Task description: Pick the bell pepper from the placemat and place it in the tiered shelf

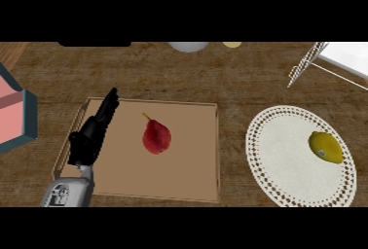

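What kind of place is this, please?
Probably a kitchen counter: a wooden top bearing a round white placemat with a yellow bell pepper, and a tray holding a red fruit.

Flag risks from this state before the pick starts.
1. The left hand rests open over the tray, far from the yellow bell pepper on the white placemat; a long cross-reach could sweep the red item.
2. Right hand is not visible, so its readiness is unknown.
3. The tiered shelf shows only partly at the top right; placement may be poorly seen.
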